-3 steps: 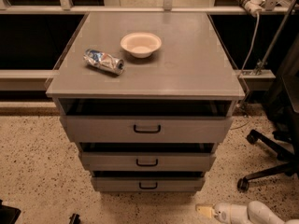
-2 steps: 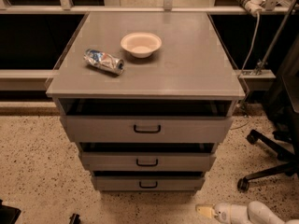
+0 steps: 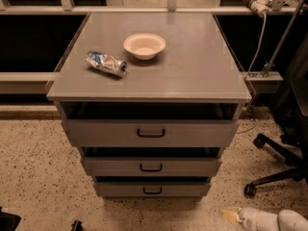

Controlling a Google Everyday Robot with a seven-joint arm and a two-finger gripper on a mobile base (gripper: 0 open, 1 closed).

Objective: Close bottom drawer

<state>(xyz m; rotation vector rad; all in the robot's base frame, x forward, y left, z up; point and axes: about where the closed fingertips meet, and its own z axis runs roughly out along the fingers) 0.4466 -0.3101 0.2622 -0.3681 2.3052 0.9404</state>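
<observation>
The grey metal cabinet (image 3: pixel 149 88) has three drawers stacked at its front. The bottom drawer (image 3: pixel 120 189) is the lowest and slimmest, with a small black loop handle (image 3: pixel 152 190). It stands pulled out a little, with a dark gap above its front panel. The middle drawer (image 3: pixel 115 166) and top drawer (image 3: pixel 106 133) also show dark gaps above them. My gripper (image 3: pixel 230 215) is at the bottom right, low near the floor, to the right of and below the bottom drawer and apart from it. Its white arm (image 3: pixel 274 220) runs off the right edge.
A white bowl (image 3: pixel 144 45) and a crushed can (image 3: pixel 106 63) lie on the cabinet top. An office chair base (image 3: pixel 274 170) with castors stands at the right. A cable and clamp (image 3: pixel 262 42) hang at the back right. The floor is speckled.
</observation>
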